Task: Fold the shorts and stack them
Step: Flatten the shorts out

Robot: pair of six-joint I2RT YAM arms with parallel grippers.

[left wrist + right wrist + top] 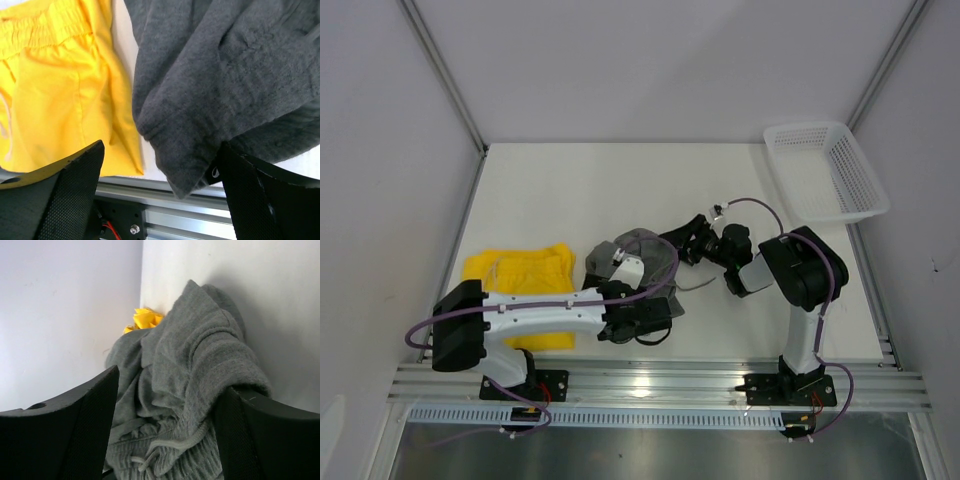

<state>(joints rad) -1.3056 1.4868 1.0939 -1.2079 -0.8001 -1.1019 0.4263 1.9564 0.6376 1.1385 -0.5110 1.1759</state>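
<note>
grey shorts (645, 245): near part probably under left arm (540, 315) | yellow shorts (520, 270): partly covered

Grey shorts (645, 246) crowd the middle; basket (820, 175) blocks far-right corner.

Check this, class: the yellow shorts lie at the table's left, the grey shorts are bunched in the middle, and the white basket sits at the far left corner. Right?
No: the white basket sits at the far right corner, as the top external view shows. The yellow shorts and grey shorts are as stated.
</note>
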